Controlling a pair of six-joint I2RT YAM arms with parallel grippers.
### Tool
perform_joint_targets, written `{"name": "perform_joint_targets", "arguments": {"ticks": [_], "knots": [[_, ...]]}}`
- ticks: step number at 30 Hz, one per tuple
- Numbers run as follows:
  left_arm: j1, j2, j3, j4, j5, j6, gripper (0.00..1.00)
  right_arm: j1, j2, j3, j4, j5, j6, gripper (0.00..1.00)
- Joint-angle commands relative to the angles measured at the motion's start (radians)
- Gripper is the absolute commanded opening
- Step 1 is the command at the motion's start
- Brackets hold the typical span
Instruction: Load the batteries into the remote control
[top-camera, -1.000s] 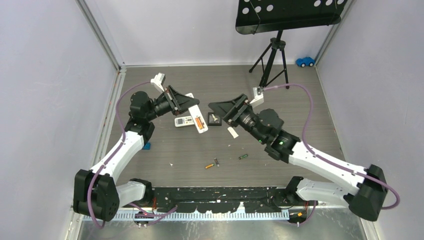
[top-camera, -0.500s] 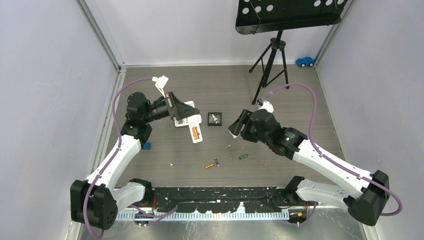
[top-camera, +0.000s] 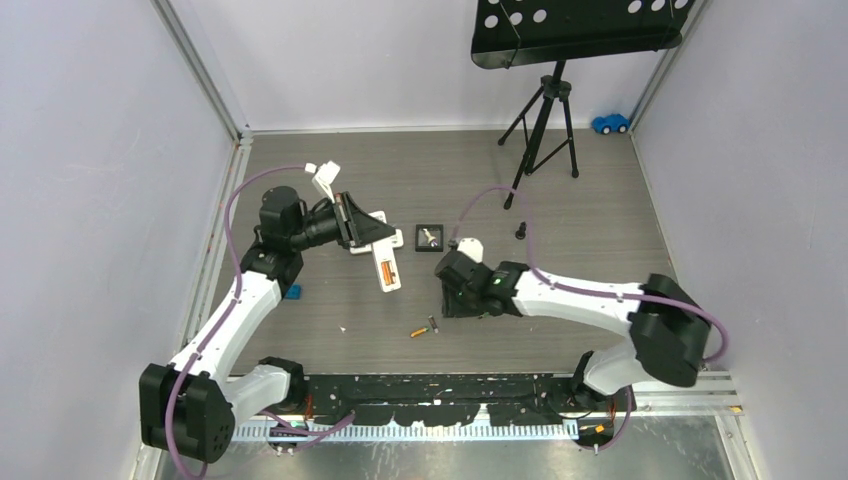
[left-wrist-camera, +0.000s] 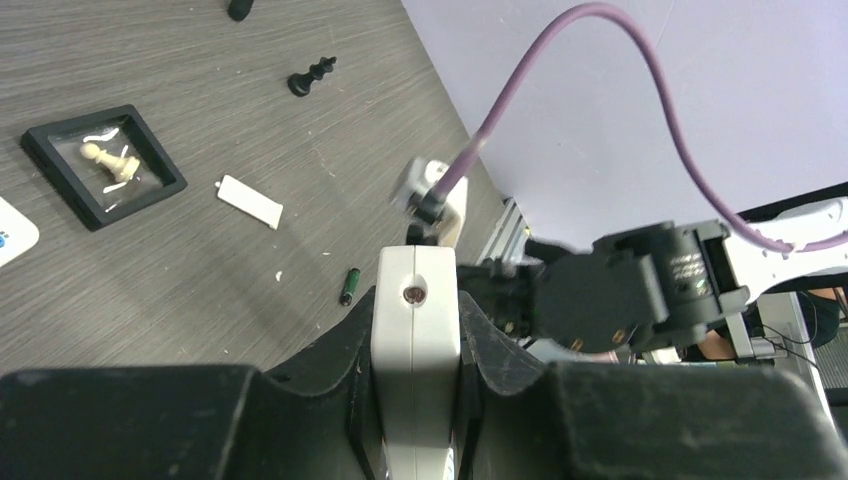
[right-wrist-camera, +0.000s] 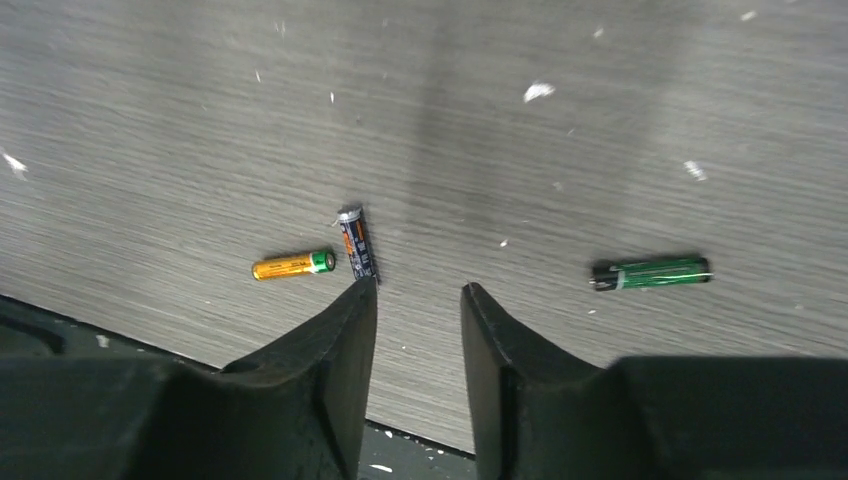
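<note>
Batt pair (right-wrist-camera: 292, 265) L of third batt (right-wrist-camera: 651, 272); remote (top-camera: 385, 270) behind both.

The table (right-wrist-camera: 600, 120) has a matt grey wood-grain finish, lightly rough and dotted with white flecks. On it, the orange battery (right-wrist-camera: 292, 265) has a glossy metallic wrap, the dark battery (right-wrist-camera: 359, 243) a shiny bare-metal end cap, and the green battery (right-wrist-camera: 652, 272) a slick printed sleeve. The right gripper (right-wrist-camera: 418, 292) has matt black plastic fingers (right-wrist-camera: 320, 380). The remote (left-wrist-camera: 416, 340) is smooth white plastic with a soft sheen. A purple cable (left-wrist-camera: 598, 10) looks smooth and rubbery.
</note>
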Motion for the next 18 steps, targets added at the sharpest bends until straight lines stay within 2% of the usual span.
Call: {"name": "perform_joint_targets", "arguments": {"ticks": [1,4,8,10,15,18], "knots": [[0.003,-0.01,0.036,0.002,-0.017,0.012,0.0,0.064,0.09,0.066,0.029,0.042,-0.027,0.38],[0.005,0.001,0.044,-0.034,-0.013,0.007,0.0,0.102,0.131,0.084,0.051,0.031,-0.043,0.36],[0.005,0.021,0.059,-0.077,-0.014,0.006,0.0,0.126,0.189,0.122,0.048,0.028,-0.056,0.44],[0.005,0.031,0.065,-0.083,-0.015,0.006,0.0,0.129,0.226,0.14,0.037,0.033,-0.057,0.44],[0.019,0.026,0.068,-0.139,-0.054,0.021,0.0,0.131,0.28,0.161,0.021,0.033,-0.047,0.34],[0.026,0.015,0.068,-0.159,-0.087,0.034,0.0,0.133,0.288,0.161,0.005,0.05,-0.042,0.32]]}}
